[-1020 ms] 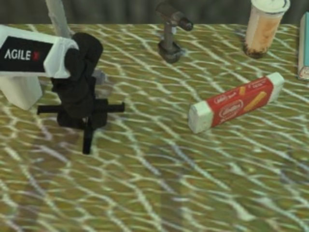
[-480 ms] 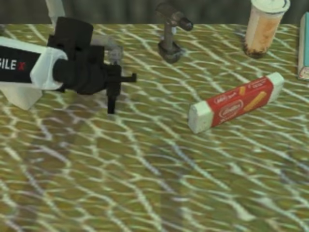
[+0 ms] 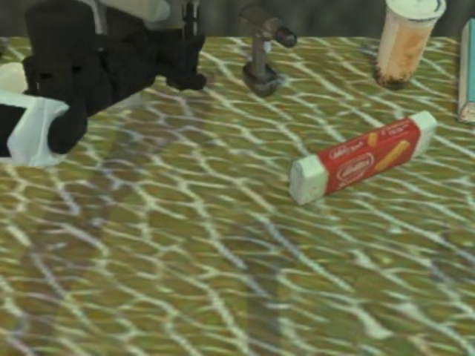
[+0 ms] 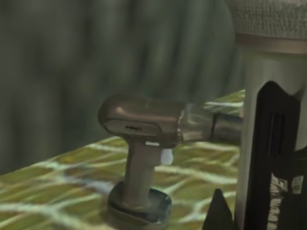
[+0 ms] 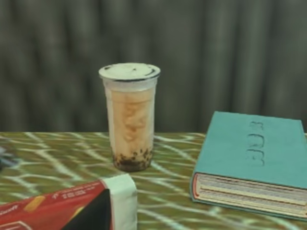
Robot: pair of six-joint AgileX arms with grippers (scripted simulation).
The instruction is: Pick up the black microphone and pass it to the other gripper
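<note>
My left gripper (image 3: 180,46) hangs raised over the table's back left and is shut on the black microphone (image 3: 189,74). In the left wrist view the microphone stands upright close to the camera. Its grey mesh head (image 4: 268,19) is on top, and one pointed black fingertip (image 4: 218,213) sits beside its handle. The other gripper, my right one, is outside the top view. Only one of its black fingertips (image 5: 98,213) shows, low in front of the red pack, with nothing held.
A dark grey pistol-shaped tool (image 3: 261,52) on a round base stands at the back, just right of the held microphone. A red biscuit pack (image 3: 364,157) lies right of centre. A milk tea cup (image 3: 404,41) and a teal book (image 3: 467,67) stand at the back right.
My left gripper has risen from the table with the microphone, swinging up and toward the back. It now sits higher and nearer the pistol-shaped tool. Nothing else moved.
</note>
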